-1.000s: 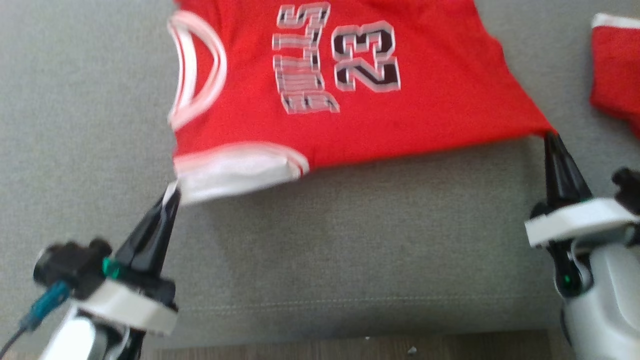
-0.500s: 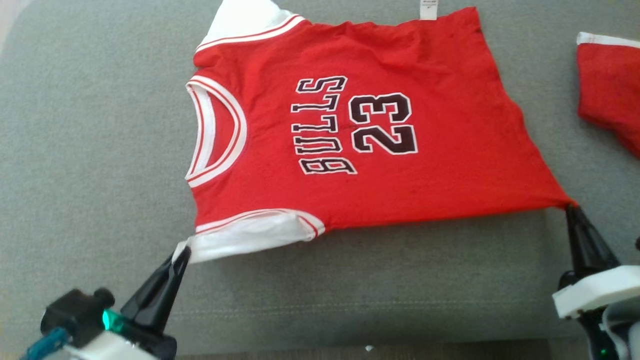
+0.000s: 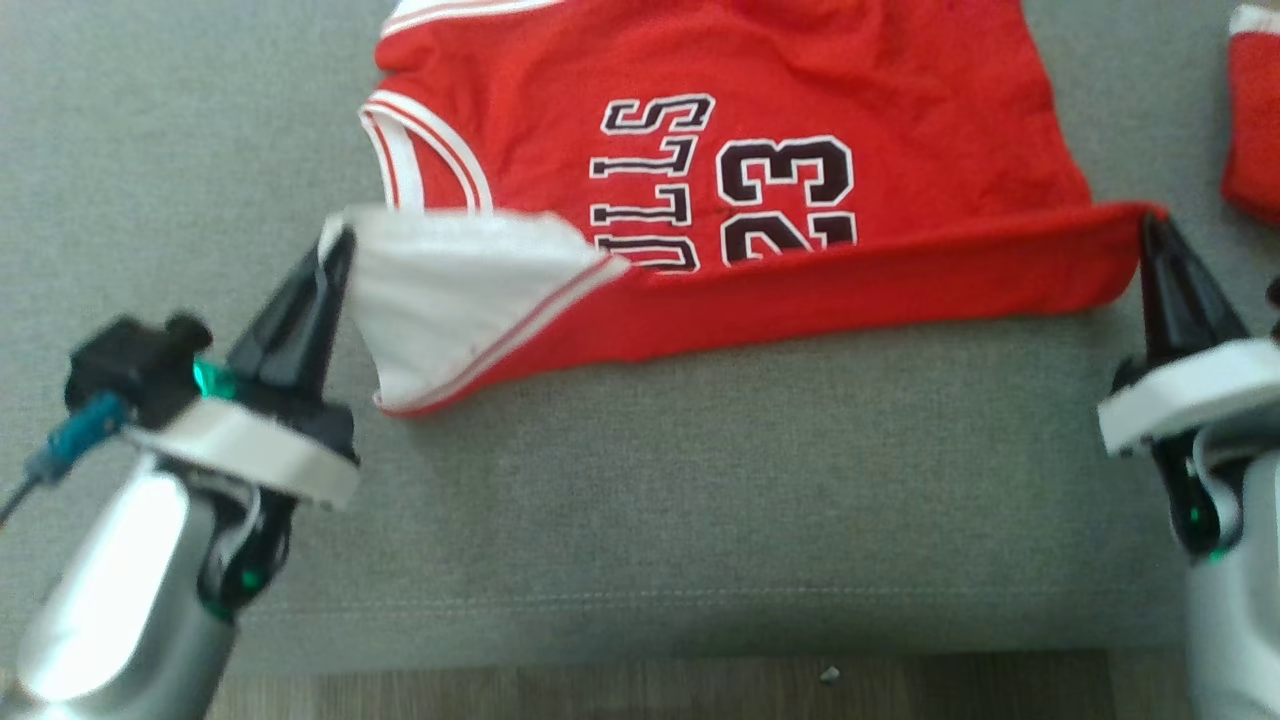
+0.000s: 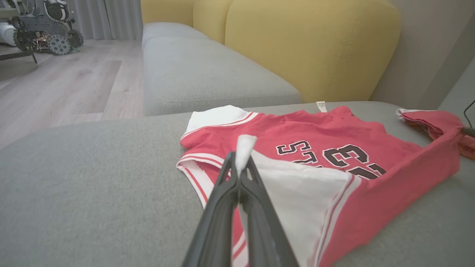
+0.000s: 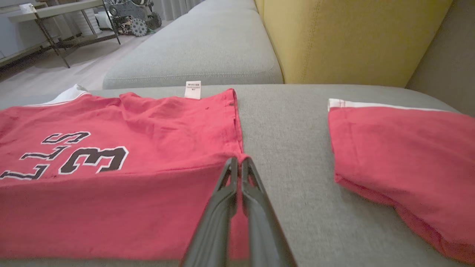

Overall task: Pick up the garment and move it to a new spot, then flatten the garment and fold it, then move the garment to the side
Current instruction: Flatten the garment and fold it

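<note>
A: Left side first. What did the left hand have?

B: Pinched shut on the white sleeve corner. In the wrist cam a cloth tip poked out betw. its fingers. Vs half a sec before, that corner was up off the sofa seat and carried toward the collar.

A: And the garment itself?

B: On the seat, far half flat, near edge lifted & doubled back. The fold hid the bottom of the lettering and of the "23". The head cam had shifted too, so not all of that was cloth moving.

A: Right hand?

B: Clamped on the near hem corner, raised abt level w/ the left. Imo: flattening done, first fold roughly halfway over.

A: Room to finish?

B: Left of the collar there was wide bare seat, good for the later move aside. Middle: more seat beyond the garment up to the yellow backrest. On the near side the seat's front edge, then wood floor. Right: a second red piece lay near the hem, apart but close, so little sideways slack there.
</note>
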You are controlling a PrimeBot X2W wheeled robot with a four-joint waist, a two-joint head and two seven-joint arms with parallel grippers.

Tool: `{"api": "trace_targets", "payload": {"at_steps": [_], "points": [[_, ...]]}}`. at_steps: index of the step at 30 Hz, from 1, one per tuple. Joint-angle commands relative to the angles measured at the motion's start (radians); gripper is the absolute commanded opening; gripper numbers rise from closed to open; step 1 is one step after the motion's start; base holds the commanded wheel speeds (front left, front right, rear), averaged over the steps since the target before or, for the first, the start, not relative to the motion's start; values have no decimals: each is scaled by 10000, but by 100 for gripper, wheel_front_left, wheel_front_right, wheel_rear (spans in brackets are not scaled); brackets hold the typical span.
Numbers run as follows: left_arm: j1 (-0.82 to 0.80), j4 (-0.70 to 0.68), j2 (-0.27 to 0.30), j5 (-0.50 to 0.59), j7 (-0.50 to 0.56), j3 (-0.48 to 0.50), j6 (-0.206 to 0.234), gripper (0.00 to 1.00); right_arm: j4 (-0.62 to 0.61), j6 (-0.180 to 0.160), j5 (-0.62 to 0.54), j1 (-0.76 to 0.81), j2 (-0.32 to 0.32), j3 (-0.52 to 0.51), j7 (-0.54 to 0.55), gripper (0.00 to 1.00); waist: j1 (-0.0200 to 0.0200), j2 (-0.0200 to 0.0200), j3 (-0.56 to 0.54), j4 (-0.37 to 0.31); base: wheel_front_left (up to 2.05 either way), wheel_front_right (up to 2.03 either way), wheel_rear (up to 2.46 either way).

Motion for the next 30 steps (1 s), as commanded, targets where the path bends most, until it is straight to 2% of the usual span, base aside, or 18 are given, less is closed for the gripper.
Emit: {"api": "trace_targets", "payload": {"at_steps": [1, 7, 8, 9, 10, 11, 17, 22, 25, 30], "points": [[-594, -82, 242, 155, -132, 377, -47, 0, -135, 62, -103, -351, -36, 156, -172, 0, 1, -1, 262, -25, 0, 0, 0], [-1728, 487, 57, 670, -204, 458, -57, 0, 836, 62, -241, -1417, -12, 391, -474, 0, 1, -1, 804, -52, 0, 0, 0], [-1821, 527, 6, 701, -205, 496, -58, 0, 987, 62, -252, -1565, -6, 404, -543, 18, 1, -1, 878, -55, 0, 0, 0], [-1873, 592, -68, 677, -206, 558, -58, 0, 1124, 62, -273, -1697, 4, 393, -643, 100, 1, -1, 934, -62, 0, 0, 0], [-1898, 631, -128, 655, -207, 606, -58, 45, 1233, 62, -287, -1807, 38, 353, -778, 100, 1, -1, 977, -74, 0, 0, 0], [-1912, 651, -170, 728, -207, 708, -59, 100, 1337, 62, -316, -1886, 73, 337, -896, 100, 1, -1, 1004, -80, 0, 0, 0], [-1106, 422, -816, 1109, -208, 1704, -25, 100, 1555, 62, -228, -1702, 424, 270, -1837, 100, 1, -1, 811, -167, 0, 0, 0], [161, -97, -1627, 1689, -209, 2386, 471, 100, 1504, 62, -125, -1073, 872, 195, -2560, 100, 1, -1, 396, -161, 0, 0, 0], [880, -224, -2144, 1804, -209, 2682, 665, 100, 1431, 62, -157, -752, 1167, 86, -2868, 100, 1, -1, 192, -136, 0, 0, 0], [1742, 238, -2763, 1859, -209, 2777, 690, 100, 1430, 62, -245, -403, 1509, 56, -3132, 100, 1, -1, -53, -118, 0, 0, 0]]}}
